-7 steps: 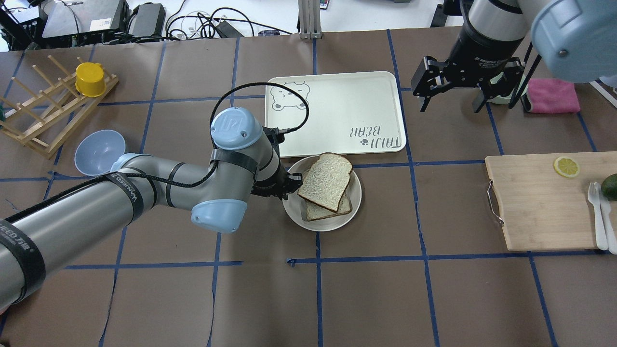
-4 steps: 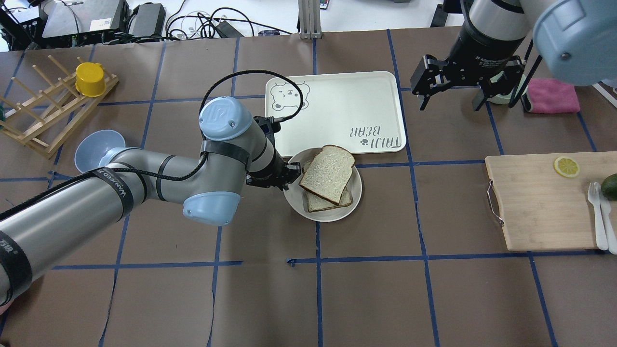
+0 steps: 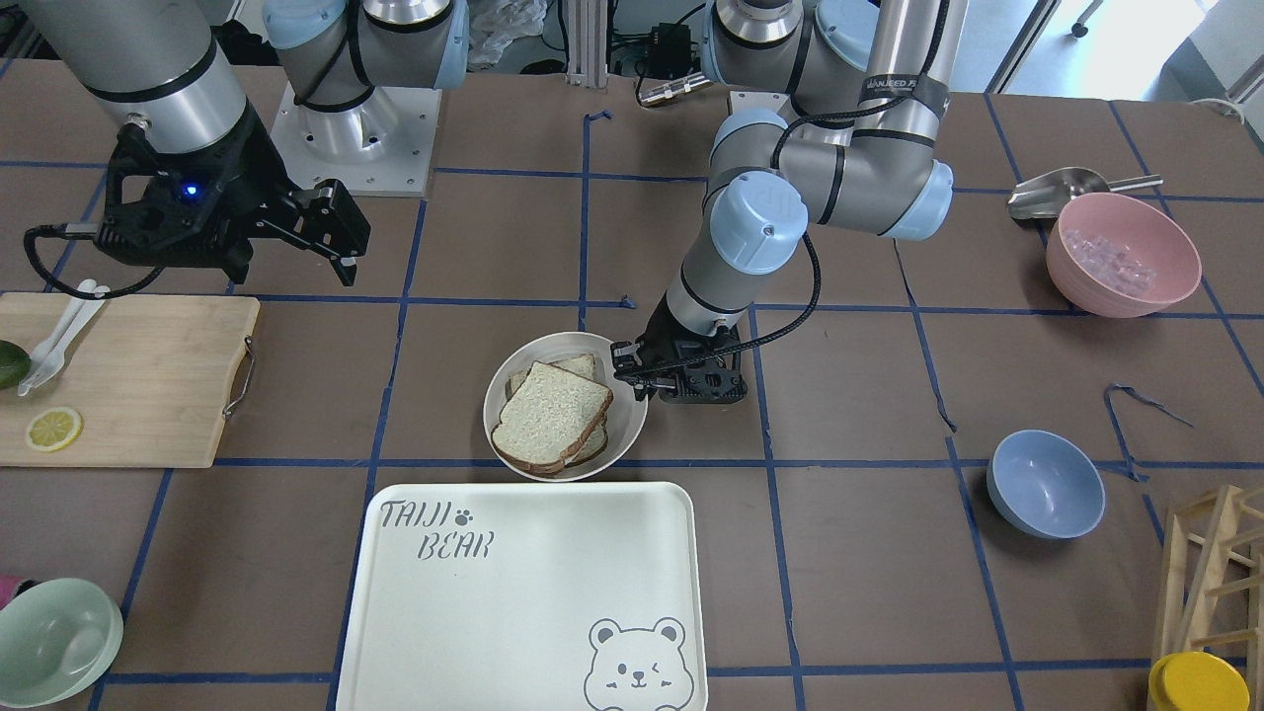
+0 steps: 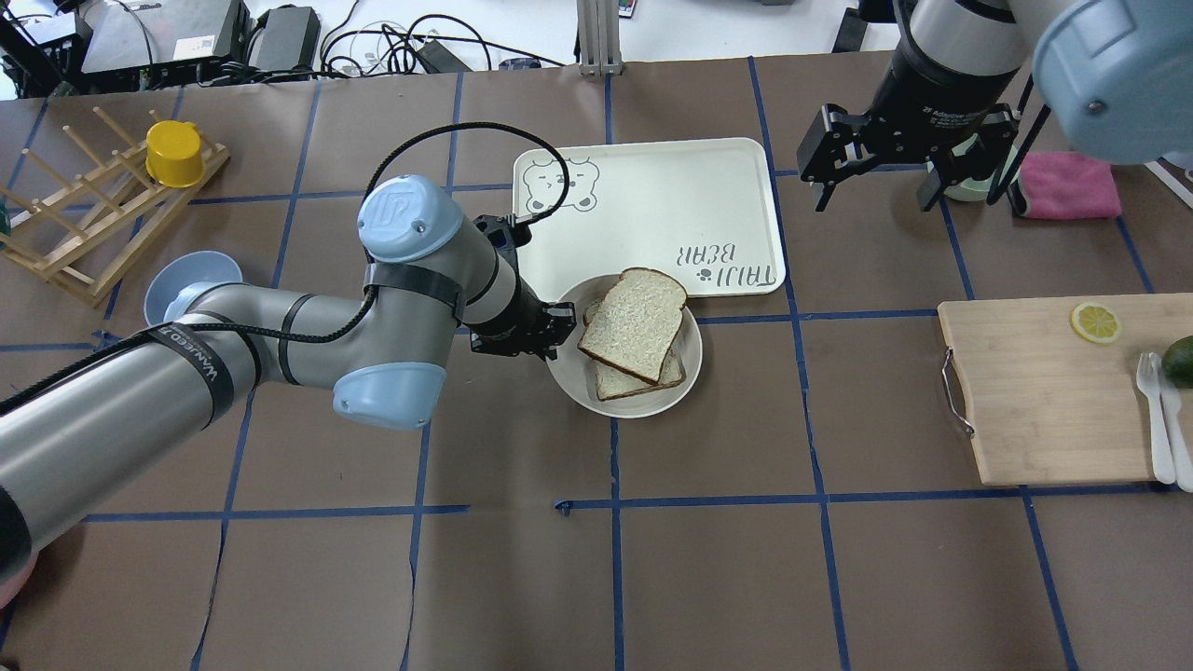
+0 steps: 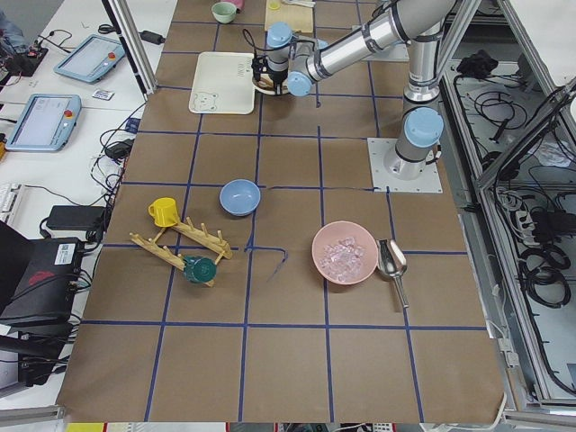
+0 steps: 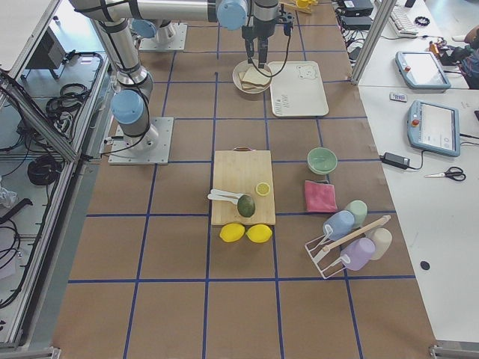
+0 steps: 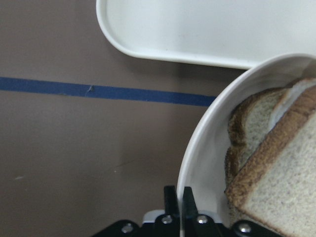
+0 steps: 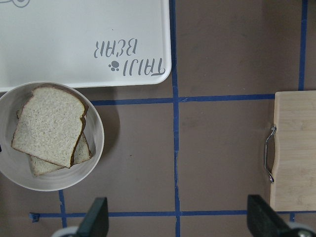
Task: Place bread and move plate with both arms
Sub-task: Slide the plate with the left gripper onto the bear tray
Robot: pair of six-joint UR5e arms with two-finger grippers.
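The round cream plate (image 4: pixel 643 410) is held just above the middle of the table with its far rim at the tray's near edge. The bread (image 4: pixel 636 324), a speckled slice with a brown crust, lies tilted on a second slice (image 4: pixel 657 380) in the plate. My left gripper (image 4: pixel 556 321) is shut on the plate's left rim; the left wrist view shows its fingers (image 7: pixel 170 195) pinching the rim (image 7: pixel 197 148). My right gripper (image 4: pixel 874 198) hangs open and empty above the table, right of the tray; the plate (image 8: pixel 94 163) is in its view. The front view shows the plate (image 3: pixel 509 380), the bread (image 3: pixel 548 415) and the left gripper (image 3: pixel 632 370).
The bear-print tray (image 4: pixel 652 186) lies just beyond the plate. A wooden cutting board (image 4: pixel 1044 391) with a lemon slice (image 4: pixel 1095 321) is at the right. A blue bowl (image 4: pixel 177 284) and a rack with a yellow cup (image 4: pixel 174 154) are at the left. A pink cloth (image 4: pixel 1067 186) lies far right.
My left gripper, holding the plate's rim, has moved the plate with both slices away from the robot, up to the tray's edge. The right arm has barely moved.
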